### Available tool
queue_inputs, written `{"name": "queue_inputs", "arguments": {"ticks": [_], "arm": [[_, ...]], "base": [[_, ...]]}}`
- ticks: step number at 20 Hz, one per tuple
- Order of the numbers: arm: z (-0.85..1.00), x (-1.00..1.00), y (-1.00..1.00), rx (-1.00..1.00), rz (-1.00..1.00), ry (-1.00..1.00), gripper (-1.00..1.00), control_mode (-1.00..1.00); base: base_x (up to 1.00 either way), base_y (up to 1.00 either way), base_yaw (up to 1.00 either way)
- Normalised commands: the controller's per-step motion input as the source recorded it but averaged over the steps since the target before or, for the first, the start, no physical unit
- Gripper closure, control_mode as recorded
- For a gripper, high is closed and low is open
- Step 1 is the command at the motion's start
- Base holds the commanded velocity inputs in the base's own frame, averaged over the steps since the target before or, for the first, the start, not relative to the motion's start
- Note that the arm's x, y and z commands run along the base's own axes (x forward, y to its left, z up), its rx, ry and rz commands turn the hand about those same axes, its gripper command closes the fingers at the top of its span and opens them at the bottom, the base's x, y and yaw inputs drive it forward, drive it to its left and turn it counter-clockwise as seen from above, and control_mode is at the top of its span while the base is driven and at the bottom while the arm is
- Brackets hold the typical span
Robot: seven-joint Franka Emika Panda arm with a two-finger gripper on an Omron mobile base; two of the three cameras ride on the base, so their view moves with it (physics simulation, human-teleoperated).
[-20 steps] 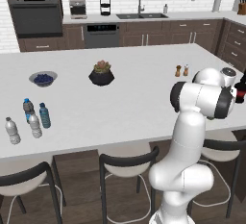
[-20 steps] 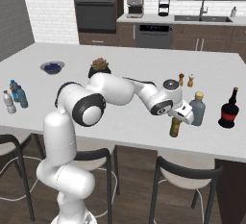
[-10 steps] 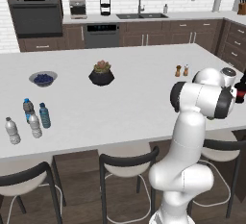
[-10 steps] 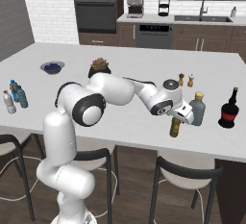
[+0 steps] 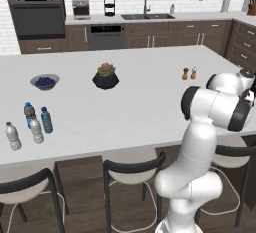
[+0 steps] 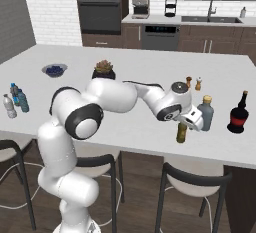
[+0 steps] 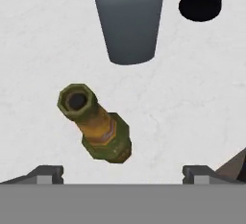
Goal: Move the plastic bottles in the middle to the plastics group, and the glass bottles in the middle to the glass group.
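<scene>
White worktop (image 6: 125, 127): amber bottle (image 7: 93, 123) upright, grey-blue bottle (image 7: 129, 16) at its 1 o'clock; tool (image 7: 122, 172) open, holding nothing.

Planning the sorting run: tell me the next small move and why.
Probably lift the tool straight up and away. Its jaws stand open, and the amber bottle stands free on the counter beside the grey-blue bottle and red-labelled bottle, so this placement looks done.

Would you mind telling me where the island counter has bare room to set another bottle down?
Bare: the wide stretch between the plant pot and the amber bottle, and the front strip between water bottles and arm. Crowded: around the grey-blue bottle, red-labelled bottle and open gripper.
</scene>
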Motion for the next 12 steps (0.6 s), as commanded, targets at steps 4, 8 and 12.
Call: {"name": "queue_inputs", "arguments": {"ticks": [4,8,12], "arm": [[0.23,-0.59,0.38,0.00,0.00,0.00,-1.00,-1.00],[0.22,-0.58,0.49,0.00,0.01,0.00,-1.00,-1.00],[0.09,-0.55,0.76,0.00,0.07,0.00,-1.00,-1.00]], "base": [[0.00,0.00,0.00],[0.00,0.00,0.00],[0.00,0.00,0.00]]}}
